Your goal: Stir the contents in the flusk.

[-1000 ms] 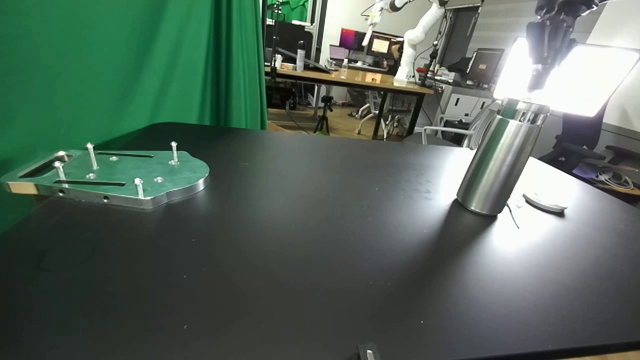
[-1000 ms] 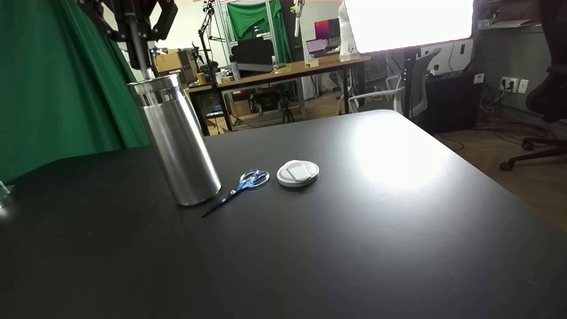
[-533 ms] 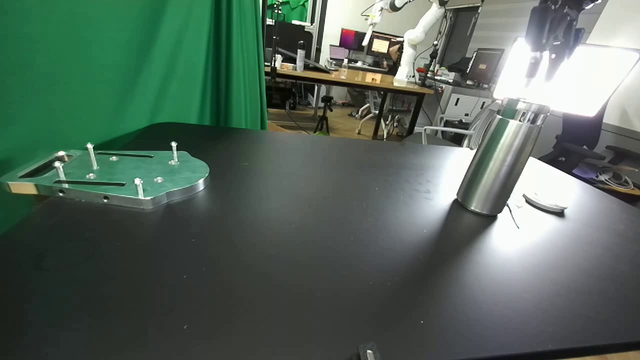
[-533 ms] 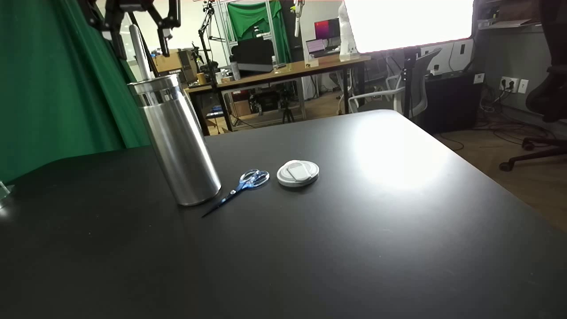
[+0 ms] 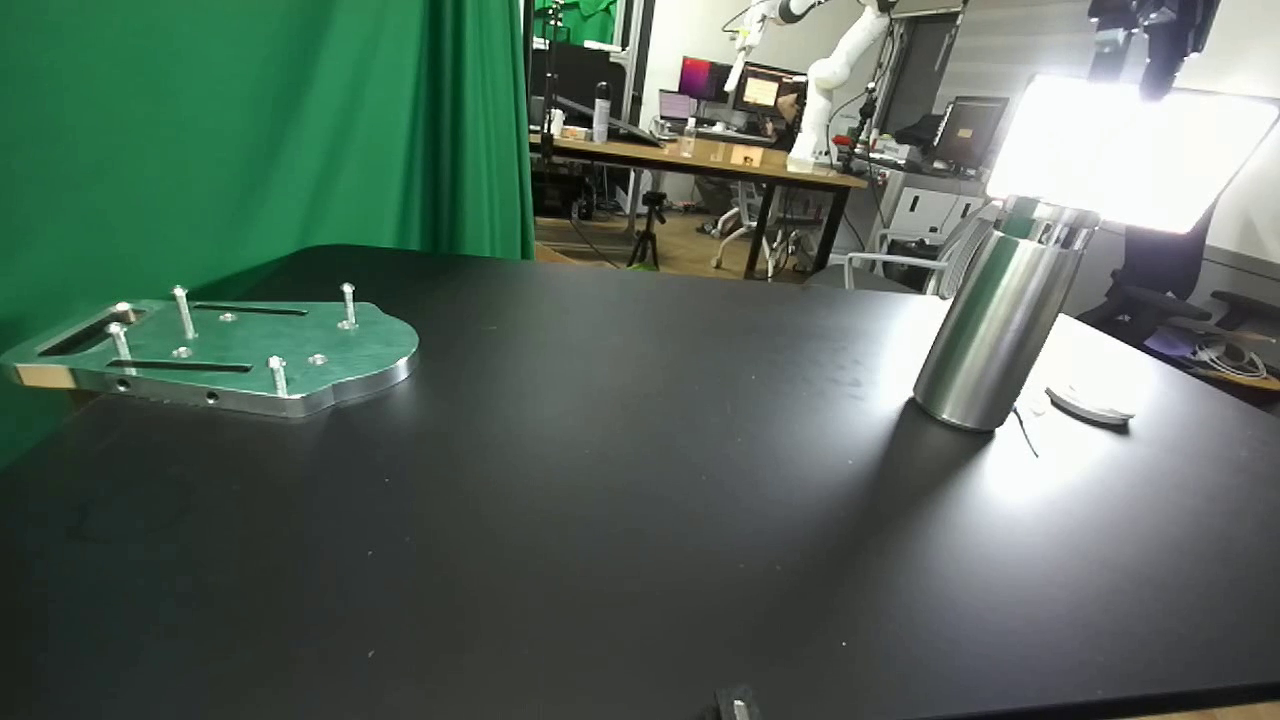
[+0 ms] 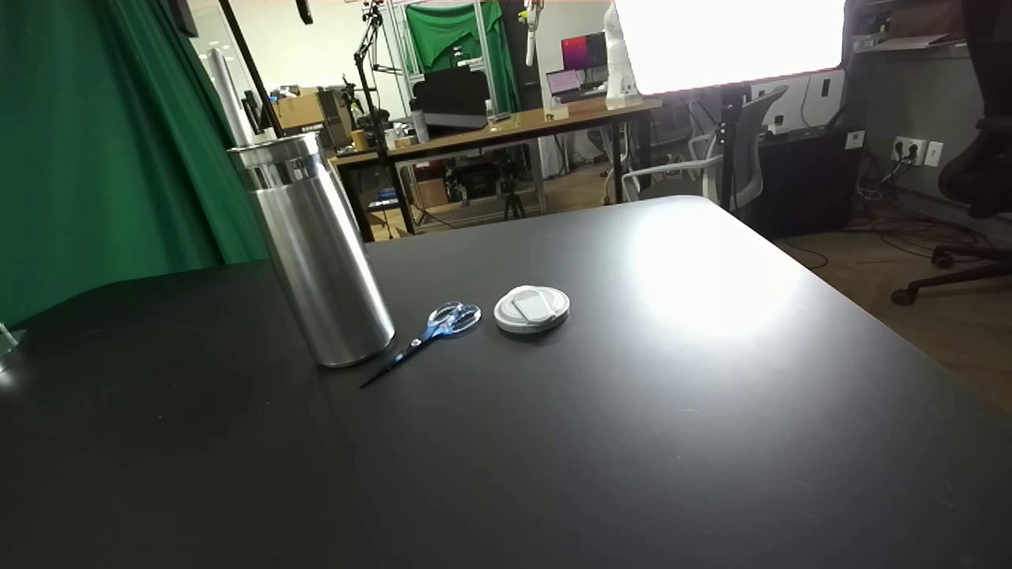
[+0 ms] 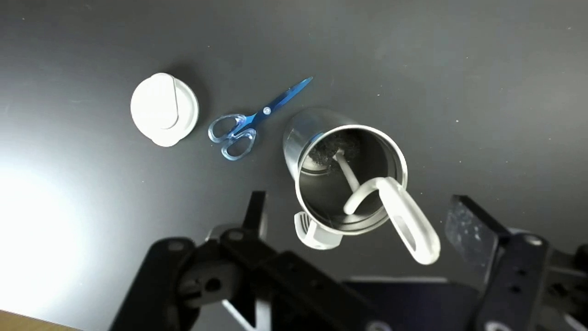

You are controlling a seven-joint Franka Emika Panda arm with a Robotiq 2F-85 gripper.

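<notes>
Currently, a tall, silver, brushed-metal cylindrical flask (image 6: 320,253) is standing open-mouthed on the matte black table (image 6: 632,442). A white, hook-handled utensil (image 7: 397,202) is leaning inside it, its lower end reaching dark, grainy-looking contents (image 7: 351,140). The black two-fingered gripper (image 7: 358,202) is hovering above, its fingers standing wide apart and clear of the utensil. Blue scissors (image 7: 262,114) with translucent handles are lying between the flask and a round, white, plastic-looking lid (image 7: 161,110). In an exterior view, a lit background monitor (image 5: 762,92) is displaying content too small to read.
</notes>
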